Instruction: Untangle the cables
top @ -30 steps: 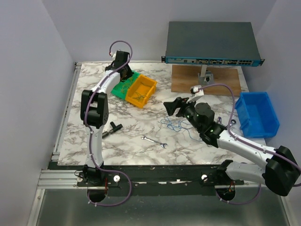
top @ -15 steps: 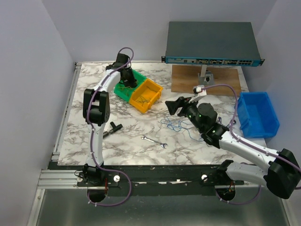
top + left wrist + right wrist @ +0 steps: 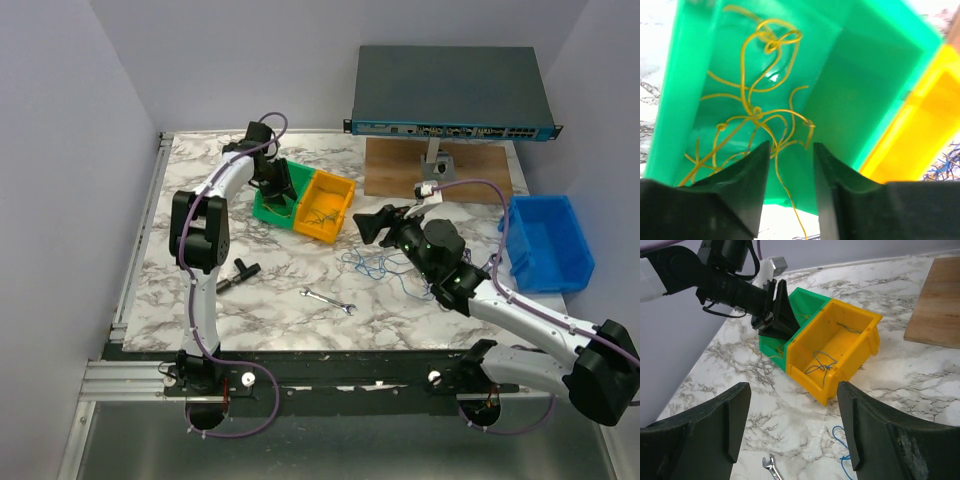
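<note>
Over the green bin (image 3: 875, 75), the left fingers (image 3: 752, 180) stand slightly apart, one strand of the yellow wires (image 3: 757, 112) heaped inside running between them. Blue wires (image 3: 368, 264) lie loose on the worktop (image 3: 290, 280) near the right fingers (image 3: 715, 425), spread wide, holding nothing.

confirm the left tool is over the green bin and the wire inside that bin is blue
No. The left tool is over the green bin, but the wire inside that bin is yellow, not blue, as the left wrist view shows.
</note>
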Tool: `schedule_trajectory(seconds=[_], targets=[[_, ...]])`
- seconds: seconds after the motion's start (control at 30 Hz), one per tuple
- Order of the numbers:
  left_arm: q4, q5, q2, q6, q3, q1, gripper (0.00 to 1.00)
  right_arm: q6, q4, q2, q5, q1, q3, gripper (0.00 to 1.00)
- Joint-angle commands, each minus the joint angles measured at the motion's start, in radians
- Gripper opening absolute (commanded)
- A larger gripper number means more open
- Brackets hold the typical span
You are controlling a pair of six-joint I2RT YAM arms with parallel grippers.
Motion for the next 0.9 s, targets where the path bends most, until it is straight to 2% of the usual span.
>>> schedule_trajectory(seconds=[0.0, 0.1, 0.23, 0.33, 0.5, 0.57, 0.73, 0.87], targets=[[-0.043, -0.006, -0.036, 0.042, 0.111, -0.008, 0.47, 0.010, -0.039, -0.035, 0.021, -0.005, 0.002, 0.77], [-0.062, -0.044, -0.059, 0.053, 0.166, -0.007, 0.56, 0.008, -0.055, -0.050, 0.025, -0.006, 0.002, 0.77], [-0.126, -0.070, -0.057, 0.075, 0.257, -0.007, 0.60, 0.006, -0.070, -0.070, 0.025, -0.008, 0.002, 0.77], [-0.120, -0.107, -0.125, 0.084, 0.205, -0.009, 0.63, 0.007, -0.092, -0.072, 0.026, -0.007, 0.010, 0.77], [0.049, -0.233, -0.379, 0.090, -0.142, -0.040, 0.80, 0.020, -0.169, -0.045, -0.008, -0.008, 0.042, 0.78], [0.143, -0.266, -0.506, 0.060, -0.309, -0.051, 0.98, 0.030, -0.199, -0.037, -0.024, -0.010, 0.046, 0.79], [0.403, -0.275, -0.754, -0.107, -0.691, -0.054, 0.99, 0.046, -0.210, -0.082, -0.036, -0.013, 0.009, 0.79], [0.604, -0.269, -0.857, -0.282, -0.895, -0.060, 0.96, 0.042, -0.226, -0.107, -0.023, -0.014, -0.004, 0.79]])
